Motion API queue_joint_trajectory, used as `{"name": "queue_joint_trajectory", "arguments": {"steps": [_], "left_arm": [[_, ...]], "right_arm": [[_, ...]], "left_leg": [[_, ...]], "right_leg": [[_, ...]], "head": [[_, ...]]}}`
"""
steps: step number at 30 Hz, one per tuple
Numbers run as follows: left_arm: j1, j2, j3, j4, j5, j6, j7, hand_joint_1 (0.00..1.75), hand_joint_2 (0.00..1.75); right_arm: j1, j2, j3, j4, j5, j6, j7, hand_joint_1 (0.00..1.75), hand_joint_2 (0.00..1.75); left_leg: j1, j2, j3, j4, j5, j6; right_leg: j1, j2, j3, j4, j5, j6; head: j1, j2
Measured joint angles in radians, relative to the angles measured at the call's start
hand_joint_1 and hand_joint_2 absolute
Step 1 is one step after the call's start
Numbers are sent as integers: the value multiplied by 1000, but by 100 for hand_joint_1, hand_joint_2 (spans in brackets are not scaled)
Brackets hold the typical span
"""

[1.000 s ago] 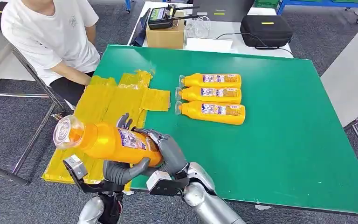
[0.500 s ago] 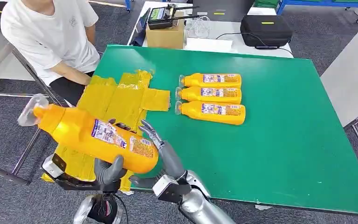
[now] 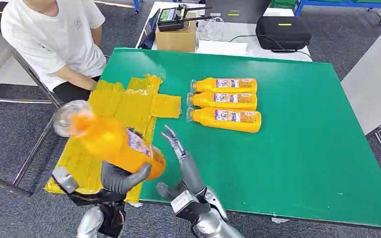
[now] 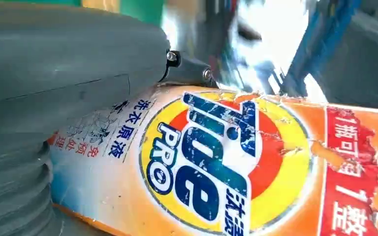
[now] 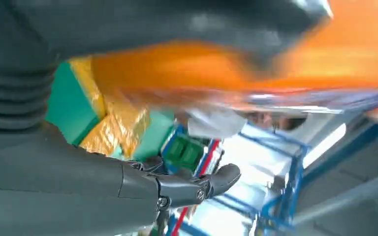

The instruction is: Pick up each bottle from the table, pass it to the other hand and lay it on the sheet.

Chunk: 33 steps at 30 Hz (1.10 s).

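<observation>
The left robot hand (image 3: 121,179) grasps an orange bottle (image 3: 111,146) above the yellow sheet (image 3: 124,106). The right robot hand (image 3: 181,166) is released, fingers spread, beside it over the bench (image 3: 287,148).

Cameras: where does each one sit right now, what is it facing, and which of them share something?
Head view: high on the body, looking down at the green table; left hand grips the bottle, right hand open.
Left wrist view: behind the left hand, facing the bottle's label.
Right wrist view: behind the right hand, facing the bottle's side and the room beyond.
All share the bottle.

4 orange bottles (image 3: 114,148), 1 yellow sheet (image 3: 124,106), 1 green table (image 3: 287,148), 1 person (image 3: 54,34).
</observation>
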Motion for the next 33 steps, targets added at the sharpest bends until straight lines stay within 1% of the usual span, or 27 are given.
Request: {"name": "queue_joint_trajectory", "arguments": {"steps": [2, 3, 4, 6, 8, 13, 16, 20, 24, 26, 28, 33], "left_arm": [[-12, 14, 7, 21, -239, 190, -13, 175, 175], [-18, 21, 11, 36, -333, 259, -15, 175, 175], [-25, 31, 17, 53, -415, 310, -11, 175, 175], [-38, 50, 31, 89, -509, 362, 8, 175, 175], [-55, 66, 49, 134, -555, 388, 18, 175, 175], [-109, 101, 122, 251, -537, 384, 24, 175, 175], [-156, 124, 154, 329, -608, 431, 40, 175, 175], [-226, 168, 188, 466, -724, 499, 71, 175, 175], [-278, 206, 225, 582, -789, 529, 117, 175, 175], [-303, 234, 225, 634, -914, 563, 181, 175, 175], [-322, 263, 224, 676, -997, 577, 214, 175, 175], [-329, 309, 220, 726, -1104, 569, 230, 175, 175]], "right_arm": [[17, -7, -7, -30, 6, -18, 0, 0, 0], [26, -10, -13, -43, 12, -20, 0, 0, 0], [33, -11, -19, -55, 18, -21, 0, 0, 0], [47, -12, -34, -75, 19, -22, 0, 0, 0], [57, -14, -48, -85, 8, -22, 0, 0, 0], [75, -17, -69, -102, -14, -34, 0, 0, 0], [85, -19, -70, -112, -26, -44, 0, 0, 0], [101, -24, -70, -131, -70, -82, 0, 0, 0], [118, -30, -82, -154, -123, -132, 0, 0, 0], [128, -30, -99, -163, -142, -154, 0, 0, 0], [139, -30, -118, -168, -148, -160, 0, 0, 0], [157, -28, -158, -168, -147, -148, 0, 0, 0]], "left_leg": [[0, 0, 0, 0, 0, 0], [0, 0, 0, 0, 0, 0], [0, 0, 0, 0, 0, 0], [0, 0, 0, 0, 0, 0], [0, 0, 0, 0, 0, 0], [0, 0, 0, 0, 0, 0], [0, 0, 0, 0, 0, 0], [0, 0, 0, 0, 0, 0], [0, 0, 0, 0, 0, 0], [0, 0, 0, 0, 0, 0], [0, 3, 2, -1, 0, 0], [0, 2, 3, -1, 0, 0]], "right_leg": [[0, 0, 0, 0, 0, 0], [0, 0, 0, 0, 0, 0], [0, 0, 0, 0, 0, 0], [0, 0, 0, 0, 0, 0], [0, 0, 0, 0, 0, 0], [0, 0, 0, 0, 0, 0], [0, 0, 0, 0, 0, 0], [0, 0, 0, 0, 0, 0], [0, -1, 0, 0, 0, 0], [0, 0, 1, 0, 0, 0], [0, 1, 1, 0, 0, 0], [0, 1, 3, 1, 0, 0]], "head": [[0, 0], [0, 0], [0, 0], [0, 0], [0, 0], [0, 0], [0, 0], [0, 0], [1, 0], [1, 0], [0, 0], [0, 0]]}}
